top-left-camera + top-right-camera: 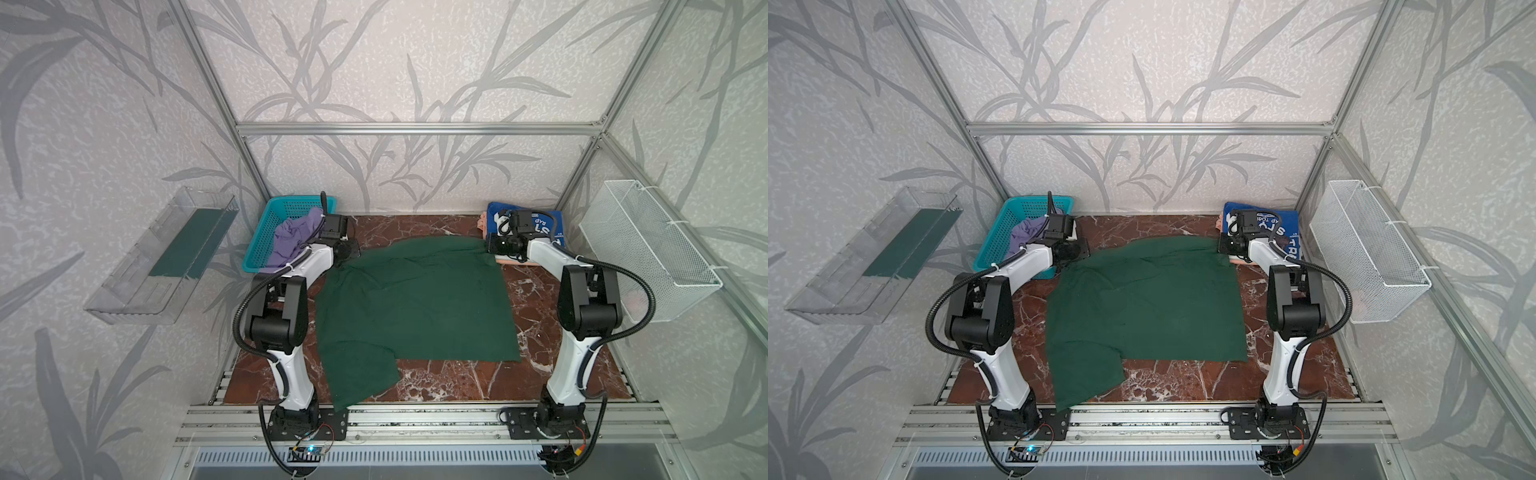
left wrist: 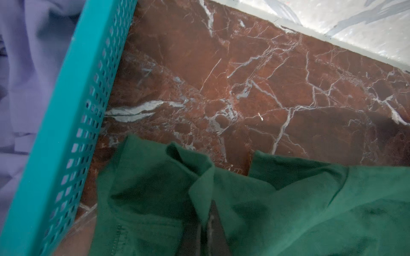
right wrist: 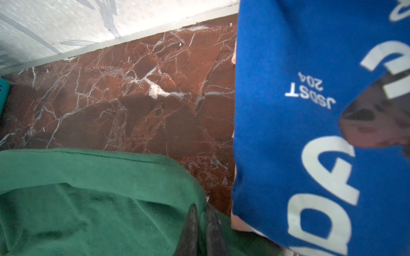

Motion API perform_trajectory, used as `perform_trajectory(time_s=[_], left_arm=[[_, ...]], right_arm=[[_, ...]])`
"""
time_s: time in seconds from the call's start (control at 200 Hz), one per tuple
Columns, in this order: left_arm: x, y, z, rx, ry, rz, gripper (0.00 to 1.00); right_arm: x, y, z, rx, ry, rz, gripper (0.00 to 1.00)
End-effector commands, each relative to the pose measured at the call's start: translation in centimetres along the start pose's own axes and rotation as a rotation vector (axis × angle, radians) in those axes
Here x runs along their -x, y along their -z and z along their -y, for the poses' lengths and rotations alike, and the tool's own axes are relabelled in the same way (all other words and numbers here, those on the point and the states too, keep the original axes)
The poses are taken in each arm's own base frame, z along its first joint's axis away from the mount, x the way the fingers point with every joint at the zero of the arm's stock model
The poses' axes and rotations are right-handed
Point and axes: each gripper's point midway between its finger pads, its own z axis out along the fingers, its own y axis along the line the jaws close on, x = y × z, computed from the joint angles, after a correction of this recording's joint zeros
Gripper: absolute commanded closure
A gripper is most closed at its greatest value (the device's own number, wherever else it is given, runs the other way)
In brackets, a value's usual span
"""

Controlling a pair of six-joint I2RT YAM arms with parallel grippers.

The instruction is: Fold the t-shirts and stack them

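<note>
The dark green t-shirt [image 1: 415, 307] [image 1: 1142, 307] lies spread on the marble table, one sleeve hanging toward the front edge. At its far left corner my left gripper [image 1: 351, 249] [image 2: 205, 206] is shut on a fold of the green cloth [image 2: 288, 210]. My right gripper [image 1: 490, 245] [image 3: 201, 204] is shut on the hem at its far right corner [image 3: 99, 199]. A lavender t-shirt [image 1: 291, 241] [image 2: 26, 66] lies crumpled in the turquoise basket. The blue t-shirt [image 1: 544, 224] [image 3: 299, 110] with white lettering lies folded at the far right on top of a peach one [image 1: 515, 261].
The turquoise perforated basket [image 1: 266, 232] [image 2: 73, 110] stands at the far left, close to the left gripper. A clear plastic bin [image 1: 162, 257] hangs on the left wall and a white wire basket [image 1: 648, 249] on the right wall. Bare marble [image 1: 457, 382] shows along the front.
</note>
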Motion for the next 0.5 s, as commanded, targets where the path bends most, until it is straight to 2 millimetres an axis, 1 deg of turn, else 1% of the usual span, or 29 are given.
perform_trajectory(time_s=[0.0, 0.23, 0.345, 0.44, 0.495], left_arm=[[1.5, 2.3, 0.9, -0.027, 0.021, 0.069, 0.97], [0.2, 3.0, 0.7, -0.017, 0.025, 0.071, 0.97], [-0.6, 3.4, 0.5, -0.007, 0.027, 0.069, 0.97], [-1.2, 3.7, 0.1, 0.000, 0.034, 0.071, 0.97], [-1.3, 3.7, 0.1, 0.002, 0.033, 0.074, 0.97]], right_arm=[[1.3, 1.6, -0.1, -0.004, -0.004, 0.056, 1.00], [0.0, 1.6, 0.0, 0.004, -0.021, 0.051, 1.00], [-0.3, 1.6, 0.1, 0.007, -0.018, 0.047, 1.00], [-0.3, 1.5, 0.1, 0.008, -0.014, 0.047, 1.00], [0.1, 1.4, 0.1, 0.010, -0.014, 0.050, 1.00]])
